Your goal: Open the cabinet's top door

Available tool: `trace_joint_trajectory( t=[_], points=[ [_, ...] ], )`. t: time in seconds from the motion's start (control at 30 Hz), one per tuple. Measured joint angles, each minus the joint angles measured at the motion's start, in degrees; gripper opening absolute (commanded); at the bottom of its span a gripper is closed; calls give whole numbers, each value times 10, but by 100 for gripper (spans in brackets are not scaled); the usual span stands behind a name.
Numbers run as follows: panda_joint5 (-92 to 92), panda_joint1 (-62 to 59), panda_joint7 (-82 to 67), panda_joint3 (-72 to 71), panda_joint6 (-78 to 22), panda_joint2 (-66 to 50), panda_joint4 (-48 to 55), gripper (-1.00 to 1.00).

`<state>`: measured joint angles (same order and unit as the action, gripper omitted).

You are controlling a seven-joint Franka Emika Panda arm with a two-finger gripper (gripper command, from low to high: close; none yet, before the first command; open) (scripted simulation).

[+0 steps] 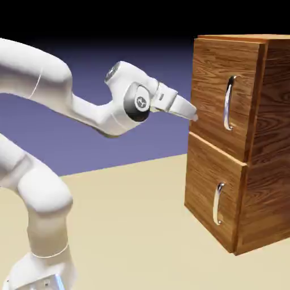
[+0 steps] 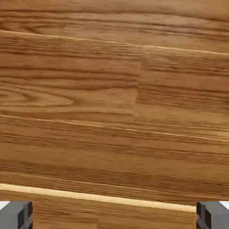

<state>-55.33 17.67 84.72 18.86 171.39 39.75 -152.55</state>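
Fingers of the gripper [image 2: 114, 215] are wide apart at the hand view's bottom corners. The top door [image 1: 222, 96] is shut, at the exterior view's upper right.

Tan table [image 1: 130, 226] — cabinet [image 1: 269, 130] and arm [image 1: 46, 190] atop.

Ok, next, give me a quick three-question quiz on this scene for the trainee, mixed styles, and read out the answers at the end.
1. Multiple choice: how does the claw stand? a) shut, b) open, c) clamped on a handle.
2. True or false: the top door is closed.
3. Fill in the blank: the lower curved silver handle is ____ than the upper curved silver handle.

Key: 1 b; 2 true; 3 shorter.
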Motion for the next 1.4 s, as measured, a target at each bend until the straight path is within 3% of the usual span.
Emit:
trace_joint_trajectory(
  t=[1.4],
  points=[
    [-1046,321,799,357,-50,134,160,100]
  ],
)
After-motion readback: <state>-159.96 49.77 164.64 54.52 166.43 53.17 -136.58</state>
